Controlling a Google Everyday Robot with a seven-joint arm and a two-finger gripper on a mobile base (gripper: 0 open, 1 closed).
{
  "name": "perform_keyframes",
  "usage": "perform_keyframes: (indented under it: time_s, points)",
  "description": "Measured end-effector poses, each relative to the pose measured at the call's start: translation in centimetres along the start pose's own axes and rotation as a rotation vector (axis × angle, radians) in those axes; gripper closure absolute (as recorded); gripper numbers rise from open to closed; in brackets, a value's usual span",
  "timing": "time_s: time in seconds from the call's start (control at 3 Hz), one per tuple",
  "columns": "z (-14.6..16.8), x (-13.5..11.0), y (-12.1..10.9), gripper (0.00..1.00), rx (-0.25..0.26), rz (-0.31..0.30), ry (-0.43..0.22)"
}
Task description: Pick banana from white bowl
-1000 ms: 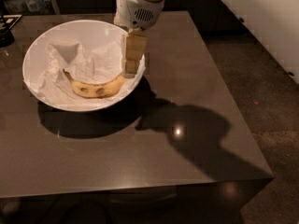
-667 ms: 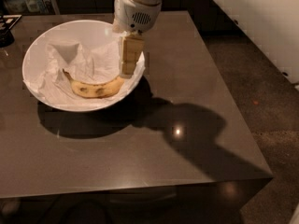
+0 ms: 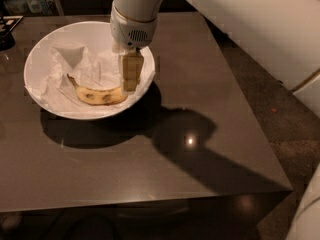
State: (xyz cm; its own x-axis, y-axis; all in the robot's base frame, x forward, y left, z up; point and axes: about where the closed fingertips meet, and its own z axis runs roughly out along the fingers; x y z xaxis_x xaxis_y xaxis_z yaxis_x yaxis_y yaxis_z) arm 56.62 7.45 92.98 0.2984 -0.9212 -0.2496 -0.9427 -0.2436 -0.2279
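Note:
The banana, yellow with brown spots and a dark stem tip pointing left, lies in the front part of the white bowl on crumpled white paper. The bowl stands on the back left of the dark table. My gripper hangs down from the white wrist above the bowl's right side. Its tip is at the banana's right end in the image; I cannot tell whether it touches.
The arm's shadow falls across the table to the right of the bowl. A dark object sits at the table's far left edge. The table's front edge and right edge drop to the floor. A white robot body fills the upper right.
My gripper has moved a little left and lower above the bowl, closer to the banana's right end. The banana and bowl have not moved.

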Motion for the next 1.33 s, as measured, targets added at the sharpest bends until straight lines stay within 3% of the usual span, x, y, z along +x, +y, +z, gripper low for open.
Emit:
perform_keyframes:
  time_s: [0.67,1.33]
  points:
    - [3.0,-1.0,-0.3,0.34,-0.051,-0.040,0.037]
    - [5.5,-0.6,-0.7,0.42,-0.101,-0.032,0.045]
